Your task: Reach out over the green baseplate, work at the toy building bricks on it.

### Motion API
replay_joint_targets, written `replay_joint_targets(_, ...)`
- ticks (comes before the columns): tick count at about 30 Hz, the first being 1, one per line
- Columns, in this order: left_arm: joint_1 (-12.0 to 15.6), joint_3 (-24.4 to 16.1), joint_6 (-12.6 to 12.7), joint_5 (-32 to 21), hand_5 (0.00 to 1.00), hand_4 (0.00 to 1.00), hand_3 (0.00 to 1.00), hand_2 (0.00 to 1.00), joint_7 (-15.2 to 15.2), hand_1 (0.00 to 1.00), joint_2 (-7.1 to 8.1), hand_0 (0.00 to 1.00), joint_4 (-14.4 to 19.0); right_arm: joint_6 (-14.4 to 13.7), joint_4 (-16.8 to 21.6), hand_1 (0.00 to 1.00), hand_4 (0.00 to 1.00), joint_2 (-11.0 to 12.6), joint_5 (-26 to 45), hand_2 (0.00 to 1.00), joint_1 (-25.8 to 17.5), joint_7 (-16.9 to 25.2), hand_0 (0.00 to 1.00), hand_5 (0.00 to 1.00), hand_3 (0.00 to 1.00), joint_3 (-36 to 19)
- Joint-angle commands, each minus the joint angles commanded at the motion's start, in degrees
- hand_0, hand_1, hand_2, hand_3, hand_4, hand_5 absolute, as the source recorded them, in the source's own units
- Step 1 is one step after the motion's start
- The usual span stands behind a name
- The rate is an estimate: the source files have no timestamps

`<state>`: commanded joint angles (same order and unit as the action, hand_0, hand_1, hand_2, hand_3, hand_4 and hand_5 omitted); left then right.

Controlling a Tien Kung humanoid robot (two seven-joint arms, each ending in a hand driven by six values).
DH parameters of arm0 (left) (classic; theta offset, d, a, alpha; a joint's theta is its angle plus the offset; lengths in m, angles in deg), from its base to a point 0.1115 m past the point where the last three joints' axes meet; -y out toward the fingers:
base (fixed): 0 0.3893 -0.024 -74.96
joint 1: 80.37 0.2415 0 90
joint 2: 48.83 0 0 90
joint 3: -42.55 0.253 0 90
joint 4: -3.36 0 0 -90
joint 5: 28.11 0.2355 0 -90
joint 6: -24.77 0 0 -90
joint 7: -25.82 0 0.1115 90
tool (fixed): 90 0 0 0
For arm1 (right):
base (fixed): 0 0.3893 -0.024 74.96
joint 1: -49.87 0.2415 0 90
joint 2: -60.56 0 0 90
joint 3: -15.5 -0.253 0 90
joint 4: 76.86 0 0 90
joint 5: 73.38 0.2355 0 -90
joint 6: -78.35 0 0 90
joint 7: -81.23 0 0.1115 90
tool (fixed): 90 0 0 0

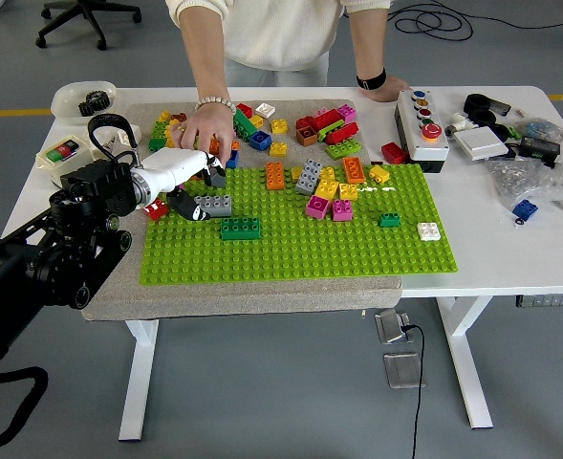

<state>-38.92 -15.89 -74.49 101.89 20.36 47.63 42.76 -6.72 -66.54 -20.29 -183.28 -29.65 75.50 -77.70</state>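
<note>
Left robot hand (193, 187) over grey brick (213, 205), grip unclear. Best lowered squarely, clear of person's hand (205, 126) just beyond.

Glossy plastic bricks (321, 182) on studded plastic green baseplate (300, 251); rough grey cloth mat (166, 295) over smooth white table (510, 258)

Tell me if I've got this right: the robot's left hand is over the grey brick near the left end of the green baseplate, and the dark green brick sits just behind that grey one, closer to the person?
Not quite. The head view shows the dark green brick in front of the grey brick, nearer the table's near edge, not closer to the person. The rest holds: the left hand is over the grey brick near the left end of the green baseplate.
</note>
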Motion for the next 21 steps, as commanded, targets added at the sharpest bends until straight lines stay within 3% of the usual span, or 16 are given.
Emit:
replay_joint_targets(11,-0.7,0.4,0.9,0.0,0.179,0.932,0.755,0.654,0.2,0.723,-0.83,0.744,-2.0,0.0,0.0,0.640,0.814,0.1,0.1,0.682,0.2,0.0,0.742,0.518,0.632,0.1)
replay_joint_targets(21,-1.5,1.8,3.8,0.0,0.186,0.931,0.741,0.651,-1.0,0.720,-1.41,0.744,-5.1,0.0,0.0,0.640,0.814,0.1,0.2,0.683,0.3,0.0,0.741,0.517,0.633,0.3)
